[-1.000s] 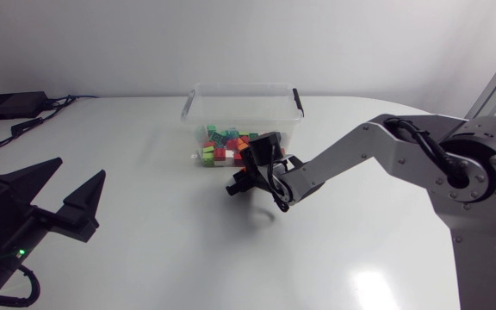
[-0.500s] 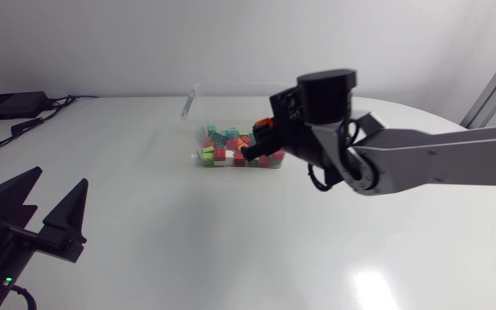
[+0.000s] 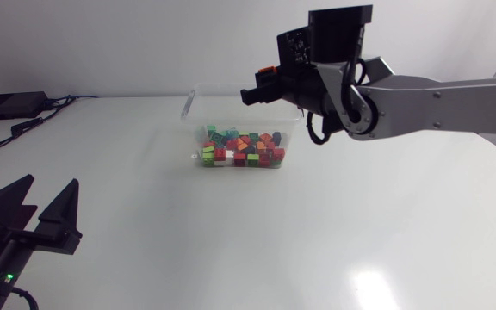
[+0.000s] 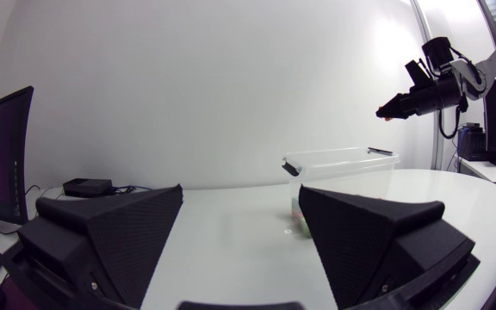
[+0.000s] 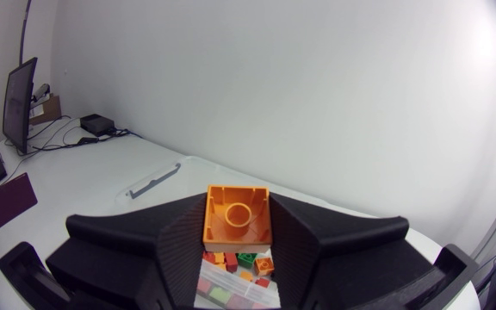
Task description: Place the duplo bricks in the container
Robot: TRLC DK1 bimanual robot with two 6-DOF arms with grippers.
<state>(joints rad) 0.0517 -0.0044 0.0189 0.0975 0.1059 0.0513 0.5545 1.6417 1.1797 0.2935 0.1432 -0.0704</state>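
Observation:
A clear plastic container (image 3: 193, 102) stands at the table's far middle, its floor covered with several coloured duplo bricks (image 3: 241, 146). My right gripper (image 3: 253, 92) hangs high by the container's near side, shut on an orange brick (image 3: 267, 71). In the right wrist view the orange brick (image 5: 238, 215) sits hollow side up between the fingers, with the container's bricks (image 5: 235, 274) below. My left gripper (image 3: 46, 205) is well above the table at the near left, open and empty. In the left wrist view the container (image 4: 338, 164) stands ahead of the left gripper (image 4: 239, 250), with the right gripper (image 4: 394, 108) above it.
A black box (image 3: 7, 105) with cables lies at the table's far left corner. The container's lid handles (image 3: 298, 99) stick up at its rim. Bare white table (image 3: 231, 232) stretches between the left gripper and the container.
My right arm has risen from table height in front of the container to high above about the same spot, carrying the orange brick. My left gripper has drawn back a little toward the near left.

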